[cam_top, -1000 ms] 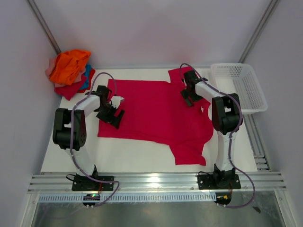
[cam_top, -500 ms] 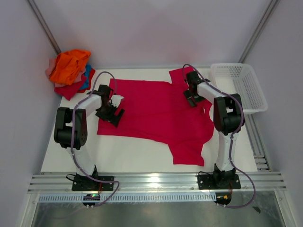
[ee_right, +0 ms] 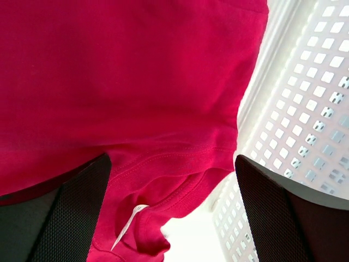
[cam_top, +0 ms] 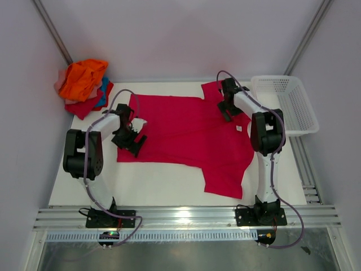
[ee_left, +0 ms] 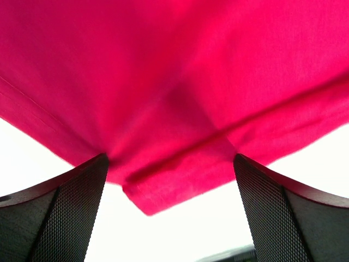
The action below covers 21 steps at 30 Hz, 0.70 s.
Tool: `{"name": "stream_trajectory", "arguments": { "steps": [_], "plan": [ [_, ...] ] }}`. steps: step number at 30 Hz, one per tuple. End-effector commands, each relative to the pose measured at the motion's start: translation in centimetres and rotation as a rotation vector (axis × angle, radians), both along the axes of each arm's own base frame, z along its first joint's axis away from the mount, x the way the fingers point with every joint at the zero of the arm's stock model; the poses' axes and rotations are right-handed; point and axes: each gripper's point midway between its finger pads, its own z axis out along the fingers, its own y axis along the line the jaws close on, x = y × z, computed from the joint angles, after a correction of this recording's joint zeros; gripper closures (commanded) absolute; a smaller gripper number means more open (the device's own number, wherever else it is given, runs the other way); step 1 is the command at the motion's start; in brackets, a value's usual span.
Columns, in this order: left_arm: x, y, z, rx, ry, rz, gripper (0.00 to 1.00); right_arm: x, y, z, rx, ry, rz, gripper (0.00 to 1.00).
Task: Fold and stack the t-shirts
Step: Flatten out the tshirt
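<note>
The crimson t-shirt (cam_top: 186,132) lies spread on the white table (cam_top: 158,183), collar to the right and hem to the left. My left gripper (cam_top: 132,140) is open over the shirt's left hem edge. In the left wrist view the shirt (ee_left: 174,82) has a folded corner between the open gripper (ee_left: 172,218) and its mesh fingers (ee_left: 54,218). My right gripper (cam_top: 227,108) is open over the shirt's back right part by the collar. The right wrist view shows the collar and its white label (ee_right: 128,224) between the open gripper (ee_right: 172,218) and its fingers (ee_right: 283,218). Neither gripper holds cloth.
A pile of orange, red, blue and pale pink t-shirts (cam_top: 84,84) sits at the back left corner. The white mesh basket (cam_top: 285,104) stands at the back right, close to my right gripper, and shows in the right wrist view (ee_right: 305,109).
My right gripper has moved toward the back of the table. The shirt's right side and lower sleeve have shifted and lie flatter. My left gripper has edged slightly left.
</note>
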Motion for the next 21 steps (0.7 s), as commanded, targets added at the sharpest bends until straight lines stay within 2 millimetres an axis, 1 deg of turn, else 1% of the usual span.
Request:
{"name": "stream_trajectory", "arguments": {
  "steps": [1,4,5,7,8,10,11,13,14,15,16,17,18,19,20,21],
  "plan": [
    [-2.6,0.9,2.0,0.018,0.050,-0.036,0.01,1.4,1.0,5.9,0.077,-0.117,0.040,0.01],
    [-3.0,1.0,2.3,0.023,0.065,-0.040,0.01,1.0,1.7,8.4,0.106,-0.146,0.076,0.01],
    [-3.1,1.1,2.3,0.025,0.067,-0.040,0.01,0.6,1.9,9.6,0.120,-0.157,0.087,0.01],
    [-3.1,1.0,2.4,0.025,0.068,-0.033,0.01,0.1,2.2,10.3,0.144,-0.159,0.099,0.00],
    [-3.2,1.0,2.2,0.021,0.075,-0.032,0.01,-0.3,2.2,11.0,0.149,-0.168,0.100,0.01],
    [-3.3,1.0,2.1,0.025,0.078,-0.030,0.01,-0.9,2.4,11.3,0.160,-0.162,0.109,0.01],
    [-3.4,1.1,2.1,0.029,0.080,-0.031,0.01,-1.6,2.4,12.0,0.172,-0.159,0.113,0.01],
    [-3.4,1.2,2.1,0.036,0.075,-0.029,0.01,-2.8,3.1,12.3,0.219,-0.132,0.131,0.01],
    [-3.2,1.2,2.3,0.036,0.062,-0.027,0.01,-4.1,4.6,12.7,0.299,-0.102,0.179,0.00],
    [-3.0,1.0,2.4,0.024,0.051,-0.023,0.01,-5.1,5.4,12.3,0.336,-0.062,0.219,0.01],
    [-2.7,0.7,2.6,0.010,0.033,-0.020,0.01,-6.6,7.2,11.9,0.433,-0.007,0.267,0.00],
    [-2.4,0.5,2.9,-0.006,0.018,-0.014,0.01,-7.7,7.8,11.2,0.472,0.033,0.282,0.01],
    [-2.0,0.1,3.5,-0.028,-0.010,-0.013,0.01,-8.7,8.4,11.4,0.502,0.051,0.313,0.01],
    [-1.7,-0.7,3.8,-0.066,-0.025,-0.010,0.01,-9.4,8.8,11.0,0.527,0.070,0.327,0.01],
    [-1.2,-1.1,4.0,-0.091,-0.052,-0.010,0.01,-10.9,9.2,9.4,0.548,0.121,0.339,0.01],
    [-0.9,-1.4,4.4,-0.107,-0.071,-0.009,0.01,-11.7,9.3,9.4,0.540,0.125,0.370,0.01]
  ]
}}
